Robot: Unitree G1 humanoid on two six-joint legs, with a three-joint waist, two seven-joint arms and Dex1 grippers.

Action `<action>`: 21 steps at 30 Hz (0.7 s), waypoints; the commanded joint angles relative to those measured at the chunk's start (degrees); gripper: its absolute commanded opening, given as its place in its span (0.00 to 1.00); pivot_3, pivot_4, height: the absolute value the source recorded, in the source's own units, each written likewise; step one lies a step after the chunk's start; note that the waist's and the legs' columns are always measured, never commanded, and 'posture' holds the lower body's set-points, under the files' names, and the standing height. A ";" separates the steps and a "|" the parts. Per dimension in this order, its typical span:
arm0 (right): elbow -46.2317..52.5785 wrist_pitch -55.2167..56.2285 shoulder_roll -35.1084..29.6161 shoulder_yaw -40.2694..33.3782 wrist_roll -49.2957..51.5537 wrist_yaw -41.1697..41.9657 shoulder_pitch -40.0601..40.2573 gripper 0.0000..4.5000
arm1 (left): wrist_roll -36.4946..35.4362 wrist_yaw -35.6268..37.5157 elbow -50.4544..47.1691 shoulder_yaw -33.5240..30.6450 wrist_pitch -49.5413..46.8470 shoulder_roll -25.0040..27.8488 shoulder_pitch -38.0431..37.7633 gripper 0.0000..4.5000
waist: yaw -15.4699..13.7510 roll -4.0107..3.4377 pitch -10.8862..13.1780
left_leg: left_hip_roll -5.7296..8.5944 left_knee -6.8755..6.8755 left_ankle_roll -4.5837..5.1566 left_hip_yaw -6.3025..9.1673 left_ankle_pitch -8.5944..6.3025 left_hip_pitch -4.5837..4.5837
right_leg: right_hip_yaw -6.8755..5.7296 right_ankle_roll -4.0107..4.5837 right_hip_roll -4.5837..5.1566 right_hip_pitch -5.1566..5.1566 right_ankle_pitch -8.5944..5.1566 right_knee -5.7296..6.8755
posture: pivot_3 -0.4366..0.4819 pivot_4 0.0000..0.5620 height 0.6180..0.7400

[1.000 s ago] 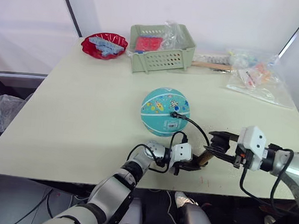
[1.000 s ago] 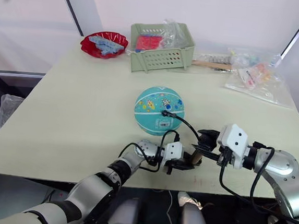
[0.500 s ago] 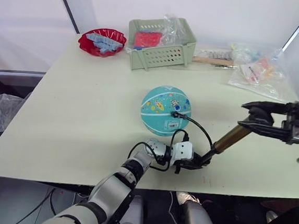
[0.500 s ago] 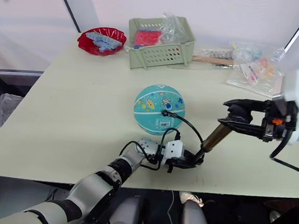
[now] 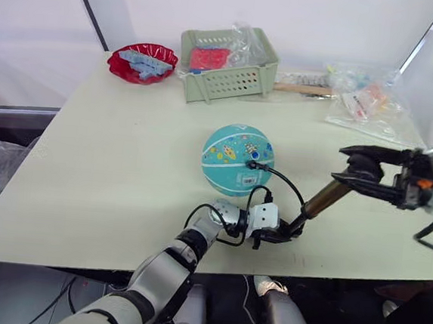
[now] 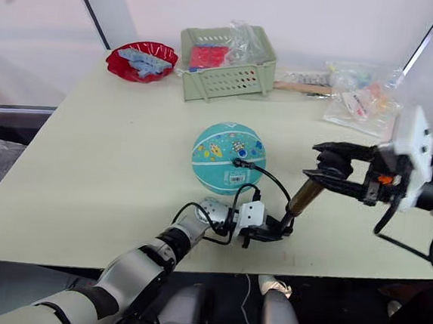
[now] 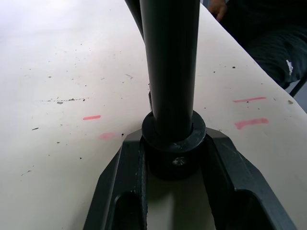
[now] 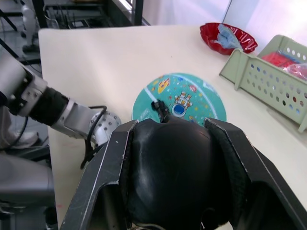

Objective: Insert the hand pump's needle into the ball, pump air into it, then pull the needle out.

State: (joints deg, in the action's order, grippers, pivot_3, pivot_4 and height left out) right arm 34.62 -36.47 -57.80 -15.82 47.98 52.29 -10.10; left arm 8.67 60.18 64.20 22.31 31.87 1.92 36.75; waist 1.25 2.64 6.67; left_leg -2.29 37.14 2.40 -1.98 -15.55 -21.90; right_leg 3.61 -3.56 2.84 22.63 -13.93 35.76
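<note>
The teal ball (image 5: 237, 158) sits mid-table. The needle's black fitting (image 5: 253, 164) is stuck into its right side, and the thin black hose (image 5: 286, 185) loops from there down to the hand pump (image 5: 324, 199). The pump slants up to the right, drawn out long. My left gripper (image 5: 277, 234) is shut on its black bottom end cap (image 7: 174, 152) at the table surface. My right gripper (image 5: 352, 172) is shut on the black T-handle (image 8: 169, 175) at the upper end, to the right of the ball.
A green basket (image 5: 226, 64) with bagged items and a red bowl (image 5: 140, 63) stand at the back. Clear plastic bags (image 5: 367, 104) lie back right, beside a wooden stick (image 5: 299, 87). The table's front edge (image 5: 117, 258) runs just below my left gripper.
My right gripper has pulled the T-handle up and to the right, stretching the pump out long. In the last half second it eased slightly back toward the ball. The left gripper held still.
</note>
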 commanded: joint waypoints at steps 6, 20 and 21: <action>-5.61 10.38 3.56 17.05 -19.17 0.72 5.03 0.37 | 4.10 0.15 6.42 1.79 -3.79 3.23 -3.47 0.24 | -0.15 -0.12 -0.29 | -0.28 -0.03 0.00 0.55 0.00 -0.02 | -0.54 0.37 -0.05 -0.03 0.01 0.00 | 0.48 0.27 0.97; -6.36 10.57 3.56 12.27 -16.20 2.69 0.86 0.37 | 4.47 -0.16 6.82 2.32 -3.90 2.24 -3.35 0.24 | -0.53 -0.49 -0.10 | -0.12 0.05 0.00 0.67 0.01 -0.15 | -0.66 0.47 -0.23 -0.05 0.01 0.00 | 0.48 0.27 0.97; -5.63 8.89 2.75 10.79 -14.14 3.07 -0.44 0.37 | 4.57 -0.13 6.88 2.42 -3.83 2.19 -3.31 0.24 | -0.59 -0.58 -0.03 | -0.09 0.05 0.01 0.67 0.01 -0.21 | -0.66 0.46 -0.20 -0.05 0.01 0.00 | 0.48 0.27 0.97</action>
State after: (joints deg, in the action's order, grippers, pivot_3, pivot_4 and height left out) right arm 27.29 -25.02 -53.12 0.51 30.64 54.69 -8.41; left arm 8.76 59.98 64.23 22.49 31.80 1.30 36.88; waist 0.66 2.06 6.64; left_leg -2.34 37.21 2.41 -1.29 -15.54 -22.17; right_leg 2.93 -3.11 2.67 22.61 -13.92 35.76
